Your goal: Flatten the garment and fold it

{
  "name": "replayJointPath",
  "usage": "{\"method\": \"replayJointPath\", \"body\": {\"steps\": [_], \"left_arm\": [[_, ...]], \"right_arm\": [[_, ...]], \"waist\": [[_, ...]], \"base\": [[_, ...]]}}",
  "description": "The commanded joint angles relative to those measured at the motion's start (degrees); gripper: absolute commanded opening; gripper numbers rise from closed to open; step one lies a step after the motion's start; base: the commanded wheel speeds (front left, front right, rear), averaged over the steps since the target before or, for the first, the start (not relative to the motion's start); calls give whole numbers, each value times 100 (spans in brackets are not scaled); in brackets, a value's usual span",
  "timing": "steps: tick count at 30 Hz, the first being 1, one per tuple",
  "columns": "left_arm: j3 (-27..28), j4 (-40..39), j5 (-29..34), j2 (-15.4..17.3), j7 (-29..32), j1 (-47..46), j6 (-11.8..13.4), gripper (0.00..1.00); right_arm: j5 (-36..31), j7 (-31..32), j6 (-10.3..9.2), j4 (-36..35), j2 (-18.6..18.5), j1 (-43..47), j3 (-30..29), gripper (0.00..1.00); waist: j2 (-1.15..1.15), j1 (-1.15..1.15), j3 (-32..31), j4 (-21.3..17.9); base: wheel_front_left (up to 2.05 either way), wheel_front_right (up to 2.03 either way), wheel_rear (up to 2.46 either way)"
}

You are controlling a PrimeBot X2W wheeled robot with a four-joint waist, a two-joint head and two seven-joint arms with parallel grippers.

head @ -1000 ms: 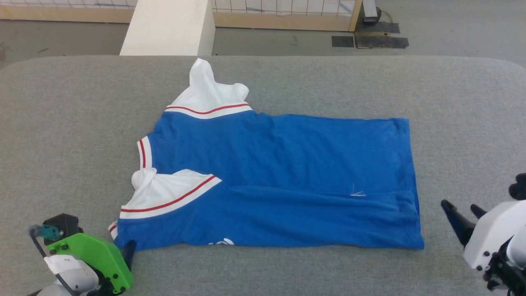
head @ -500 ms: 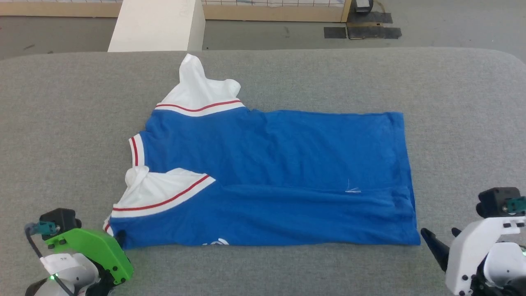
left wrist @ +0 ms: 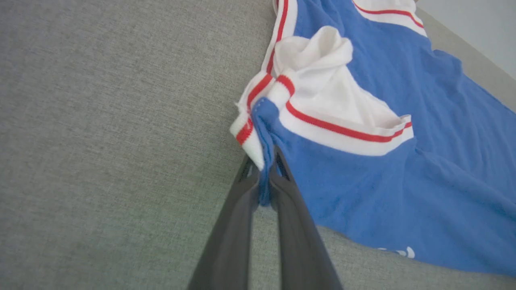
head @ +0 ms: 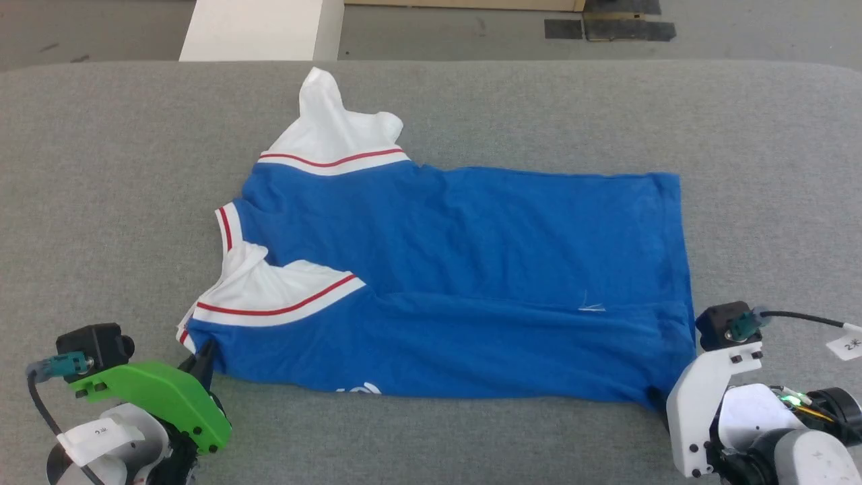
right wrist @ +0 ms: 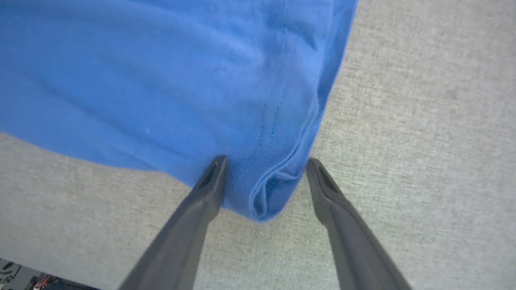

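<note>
My left gripper, which a second ago sat with its jaws apart just off the garment's near collar-side corner, has now pinched them on that corner's blue and white edge. My right gripper has come in from well clear of the hem. Its jaws now stand wide on either side of the near hem corner. The head view has dipped, cutting off most of the floor beyond the tabletop.

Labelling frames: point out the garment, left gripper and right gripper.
garment [head: 471, 256], head view, blue body panel.
left gripper [left wrist: 263, 161], left wrist view, midway between fingertips.
right gripper [right wrist: 266, 160], right wrist view, midway between fingertips.
</note>
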Motion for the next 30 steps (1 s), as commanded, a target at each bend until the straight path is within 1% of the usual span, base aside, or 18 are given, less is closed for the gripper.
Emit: {"method": "replayJointPath", "body": {"steps": [1,6,7,8,9,11,13,18,21,25,28,30], "left_arm": [[2,-35,53,17,30,80,50,0],[-5,-106,15,-30,30,165,99,0],[-8,-102,11,-36,25,174,98,0],[-9,-93,7,-41,17,181,94,0],[-9,-82,-1,-46,13,185,89,0],[-2,-57,-26,-50,15,198,79,0],[6,-62,-35,-49,12,177,72,0],[154,-150,17,86,-25,222,186,0],[253,-263,45,209,-2,424,313,0],[321,-491,0,307,133,818,507,0],[328,-590,-58,316,243,1091,643,0],[287,-575,-124,274,313,1230,676,0]], "right_arm": [[-96,0,-8,134,-36,-83,34,100],[-185,87,-8,517,-40,-191,84,100],[-175,103,-8,559,-38,-206,81,87],[-124,111,-8,589,-33,-231,76,22],[-77,102,-8,593,-36,-256,79,0],[44,111,-8,559,-72,-295,95,0],[204,68,-8,441,-76,-333,-15,0],[525,164,-8,16,-191,-259,-285,0],[642,346,-8,-257,-349,-50,-388,0],[795,679,-8,-528,-450,330,-528,0],[832,844,-8,-634,-476,577,-601,0],[842,888,-8,-622,-446,709,-605,0]], "waist": [[0,0,57,34],[0,0,114,23],[0,0,119,18],[0,0,123,12],[0,0,118,7],[0,0,94,-8],[0,0,39,-2],[0,0,-206,11],[0,0,-422,1],[0,0,-603,-1],[0,0,-647,5],[0,0,-654,2]], "base": [[0,0,0],[0,0,0],[0,0,0],[0,0,0],[0,0,0],[0,0,0],[0,0,0],[0,0,0],[0,0,0],[0,0,0],[0,0,0],[0,0,0]]}}
